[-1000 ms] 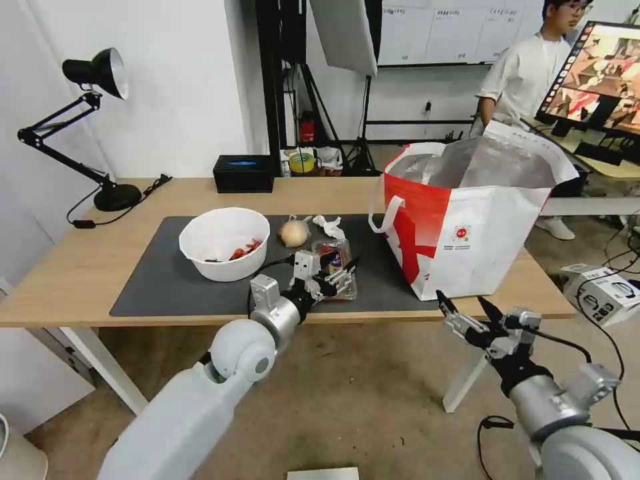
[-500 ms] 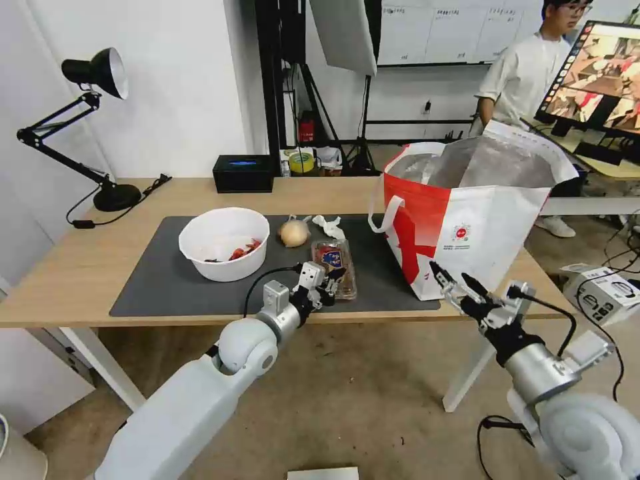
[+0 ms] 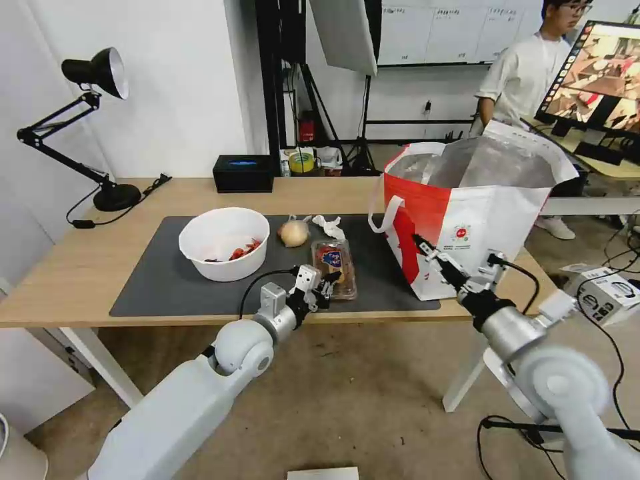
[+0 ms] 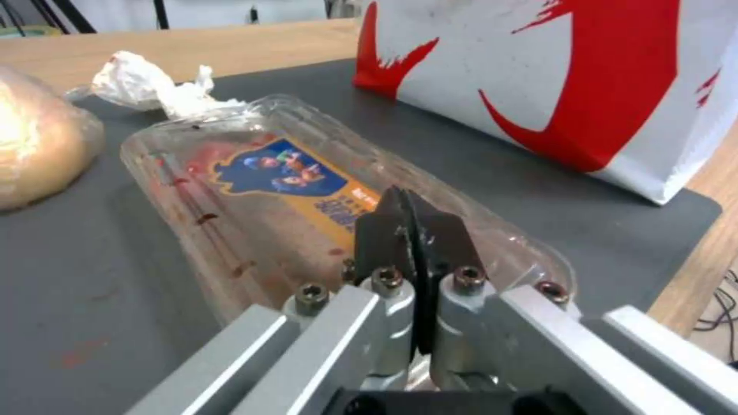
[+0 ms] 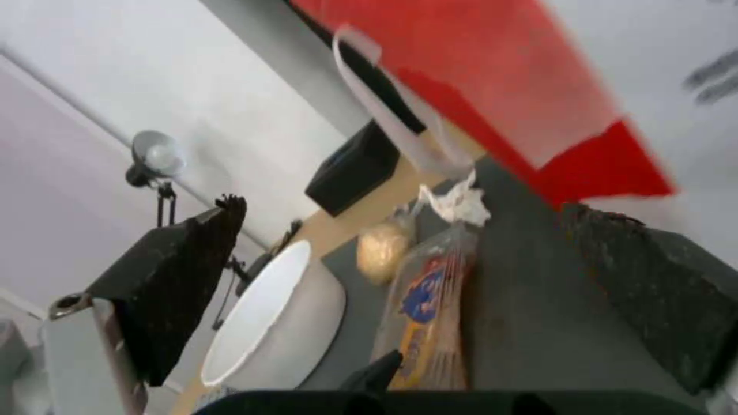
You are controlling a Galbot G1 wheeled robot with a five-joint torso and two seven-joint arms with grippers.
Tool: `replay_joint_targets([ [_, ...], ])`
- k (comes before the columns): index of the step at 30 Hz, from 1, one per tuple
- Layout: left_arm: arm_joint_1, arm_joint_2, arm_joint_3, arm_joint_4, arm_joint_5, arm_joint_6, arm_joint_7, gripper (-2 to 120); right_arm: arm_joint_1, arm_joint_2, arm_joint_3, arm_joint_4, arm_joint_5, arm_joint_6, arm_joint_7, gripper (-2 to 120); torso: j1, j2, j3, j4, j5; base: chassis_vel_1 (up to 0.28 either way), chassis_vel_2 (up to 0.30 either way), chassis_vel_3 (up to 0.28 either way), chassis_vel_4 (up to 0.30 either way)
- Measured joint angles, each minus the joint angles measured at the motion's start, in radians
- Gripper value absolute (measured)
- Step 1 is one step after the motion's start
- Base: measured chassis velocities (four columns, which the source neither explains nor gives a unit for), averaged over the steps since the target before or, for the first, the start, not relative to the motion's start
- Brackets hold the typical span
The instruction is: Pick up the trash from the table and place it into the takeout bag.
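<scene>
On the dark mat [image 3: 153,280] of the table [image 3: 73,267] lie a white bowl [image 3: 223,243] with red scraps, a tan ball [image 3: 294,233], a crumpled tissue [image 3: 329,225] and a clear tray [image 3: 333,261]. My left gripper [image 3: 325,285] is shut at the tray's near end; its fingers [image 4: 411,225] are pressed together over the tray [image 4: 269,190]. Whether they pinch its rim I cannot tell. The takeout bag [image 3: 473,220] stands open on the right. My right gripper [image 3: 430,257] hangs open in front of the bag's lower left corner, with the tray [image 5: 426,311] and bowl [image 5: 269,323] beyond it.
A black box [image 3: 244,173] sits at the table's back edge and a desk lamp [image 3: 115,195] stands at the back left. A monitor [image 3: 597,73] is behind the bag on the right. Bare mat lies between the tray and the bag.
My right arm has risen and swung left toward the front of the bag, still open. The left gripper has drawn back slightly toward the table's near edge; the tray has not moved.
</scene>
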Motion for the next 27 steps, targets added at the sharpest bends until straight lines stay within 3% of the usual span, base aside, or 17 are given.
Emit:
replay_joint_targets([
  [6, 0.006, 0.018, -0.003, 0.003, -0.003, -0.005, -0.002, 0, 0.087, 0.048, -0.102, -0.07, -0.021, -0.042, 0.057, 100, 0.0, 0.0, 0.0, 0.0, -0.0001, 0.0, 0.0, 0.0, 0.0],
  [12, 0.008, 0.024, -0.003, 0.01, -0.012, -0.013, -0.008, 0, 0.233, 0.101, -0.19, -0.22, 0.026, -0.073, 0.151, 100, 0.0, 0.0, 0.0, 0.0001, 0.0, 0.0, 0.0, 0.0, 0.0],
  [27, 0.015, 0.039, -0.006, 0.002, -0.027, -0.029, -0.027, 0, 0.386, 0.125, -0.281, -0.349, 0.084, -0.169, 0.257, 100, 0.0, 0.0, 0.0, 0.0001, 0.0, 0.0, 0.0, 0.0, 0.0],
])
